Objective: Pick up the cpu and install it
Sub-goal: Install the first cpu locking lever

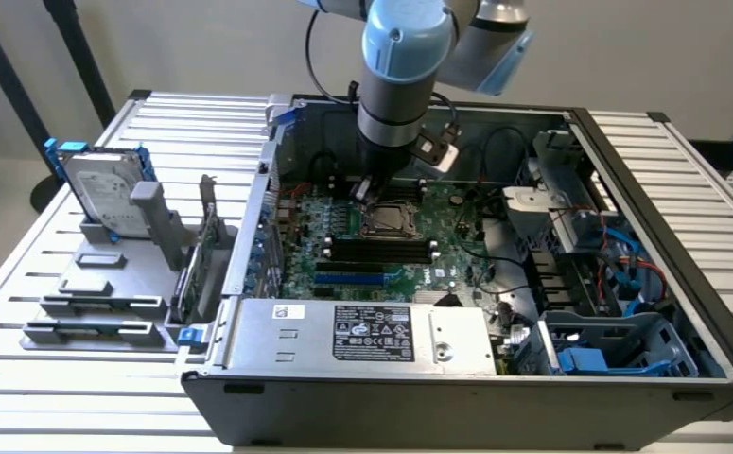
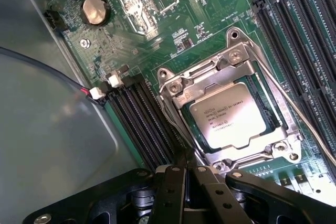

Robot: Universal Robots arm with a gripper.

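From the wrist view I can read what the exterior view hides behind the arm: the cpu (image 2: 234, 115) sits seated in its socket (image 2: 231, 116) just ahead of my gripper (image 2: 190, 182), whose black fingers are closed together on nothing. The exterior view gives me the open computer case (image 1: 467, 397), holding the green motherboard (image 1: 379, 246). The cpu is a dull silver square with faint printing.

Dull silver cpu (image 2: 227, 120) with dark print sits in a grey metal socket frame (image 2: 173, 85) on the green motherboard (image 2: 184, 30)
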